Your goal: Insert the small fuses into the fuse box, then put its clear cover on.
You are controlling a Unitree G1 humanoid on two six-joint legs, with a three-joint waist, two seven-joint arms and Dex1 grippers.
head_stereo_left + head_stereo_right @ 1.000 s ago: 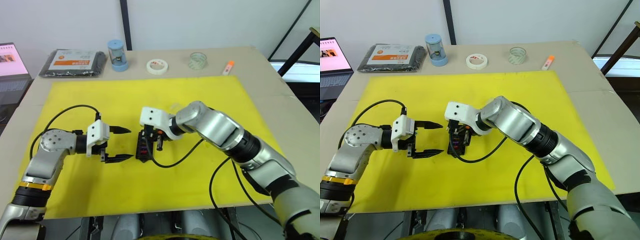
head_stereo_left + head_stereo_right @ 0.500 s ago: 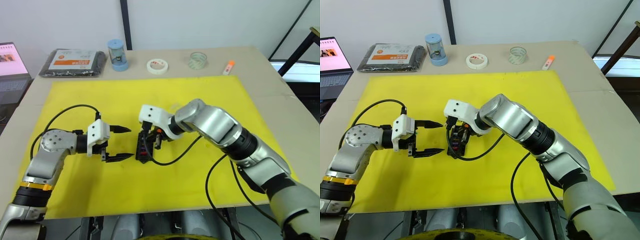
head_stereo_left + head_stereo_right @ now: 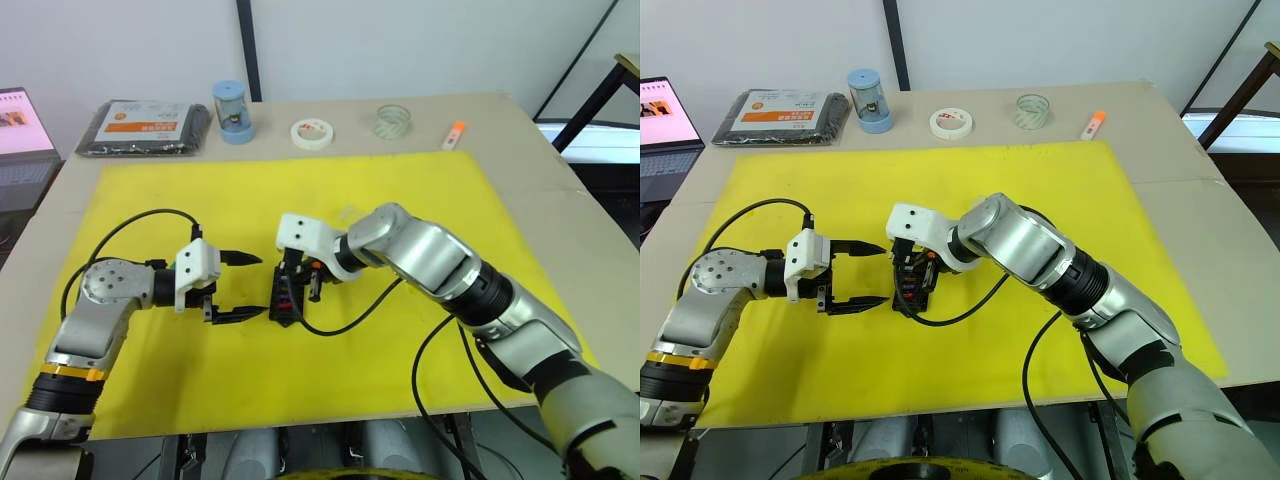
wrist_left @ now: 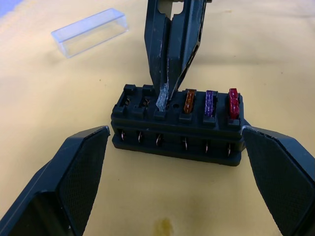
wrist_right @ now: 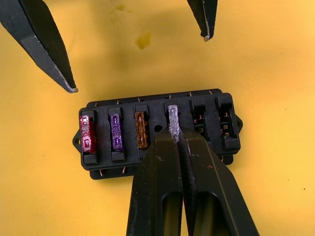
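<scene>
Left eye view: yellow mat [image 3: 400, 420] covers tabletop. Small black slotted plastic fuse box [image 4: 177, 130] sits mid-mat. Left claw [image 3: 240, 288] spread wide just beside it, likely ready to brace. Right claw [image 5: 173, 129] clamped on clear blade fuse [image 5: 173, 117], seating it beside orange, purple, red. Transparent rectangular plastic cover [image 4: 90, 32] waits nearby.

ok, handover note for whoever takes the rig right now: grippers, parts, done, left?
Right gripper: shut on the clear fuse, pushing it into the fourth slot of the fuse box.
Left gripper: open, empty, beside the box, its fingers either side of it without touching.
Done: red fuse, purple fuse and orange fuse seated.
Left: finish seating the clear one, fill the last two empty slots, then fit the clear cover, which lies on the yellow mat behind the box.
</scene>
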